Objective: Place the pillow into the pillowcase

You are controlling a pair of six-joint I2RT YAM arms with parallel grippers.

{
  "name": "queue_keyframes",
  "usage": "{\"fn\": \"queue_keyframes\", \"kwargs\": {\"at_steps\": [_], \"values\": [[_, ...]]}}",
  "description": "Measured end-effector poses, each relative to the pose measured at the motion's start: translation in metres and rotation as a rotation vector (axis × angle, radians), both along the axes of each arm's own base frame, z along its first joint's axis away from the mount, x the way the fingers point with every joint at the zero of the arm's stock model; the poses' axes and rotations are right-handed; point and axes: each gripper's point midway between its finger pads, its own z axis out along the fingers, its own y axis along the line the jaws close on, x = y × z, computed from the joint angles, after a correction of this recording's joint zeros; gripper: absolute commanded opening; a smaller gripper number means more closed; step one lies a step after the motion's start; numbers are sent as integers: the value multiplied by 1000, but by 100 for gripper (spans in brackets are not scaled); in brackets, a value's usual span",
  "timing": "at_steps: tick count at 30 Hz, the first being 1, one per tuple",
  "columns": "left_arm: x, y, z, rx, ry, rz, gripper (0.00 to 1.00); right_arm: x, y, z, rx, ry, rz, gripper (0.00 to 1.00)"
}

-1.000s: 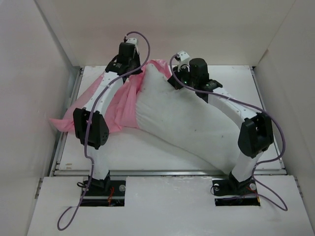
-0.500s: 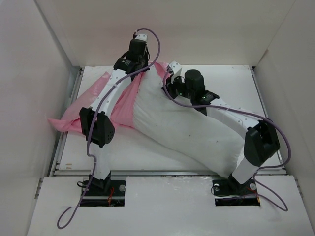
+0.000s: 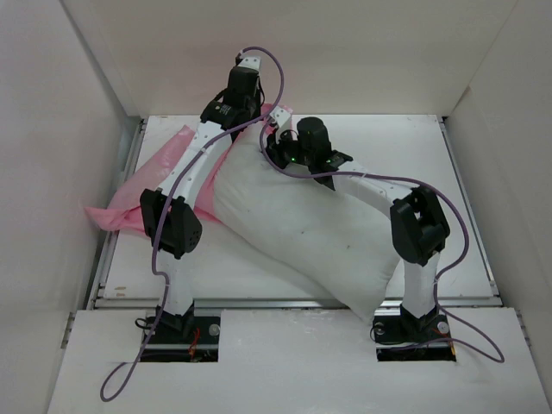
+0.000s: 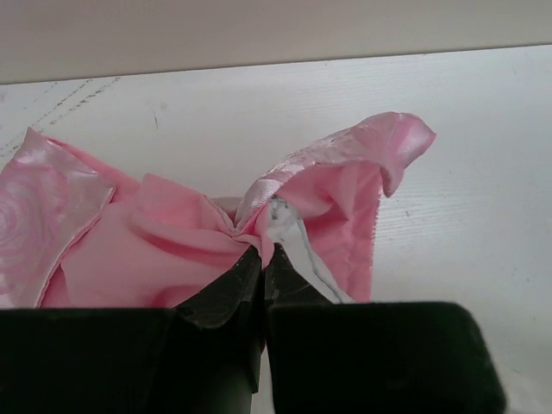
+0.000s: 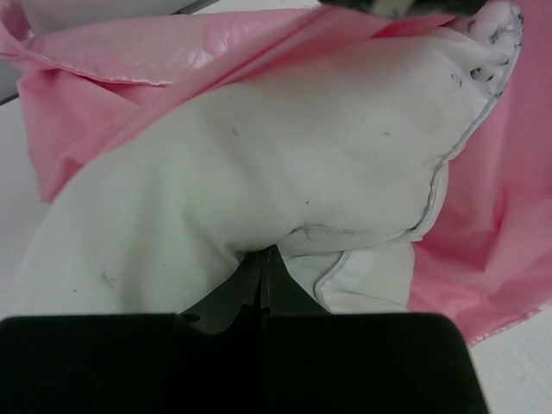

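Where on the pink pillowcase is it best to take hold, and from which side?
Grip the pillowcase at its shiny hemmed edge, from the near side, as the left gripper does: that thin edge stands up in a fold, easy to pinch.

We are two slim arms in white and black, trailing purple cable.
Our left arm (image 3: 191,166) and right arm (image 3: 373,185) have smooth white tubular links joined by bulky black housings. Our small dark bases (image 3: 177,326) sit just off the near edge of the table (image 3: 250,269). A thin purple cable (image 3: 119,384) loops loose from each base and follows the links toward the table's far edge. A green light (image 3: 293,159) glows on our right wrist. Our wrist views show matte black tapered fingers (image 4: 226,291) on a blocky black body.
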Motion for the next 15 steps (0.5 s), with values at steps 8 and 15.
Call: {"fn": "queue_keyframes", "kwargs": {"at_steps": [8, 15], "values": [[-21, -12, 36, 12, -80, -84, 0, 11, 8, -26, 14, 19, -12, 0], [-27, -18, 19, 40, -60, -94, 0, -1, -9, -15, 45, 22, -114, 63]]}}
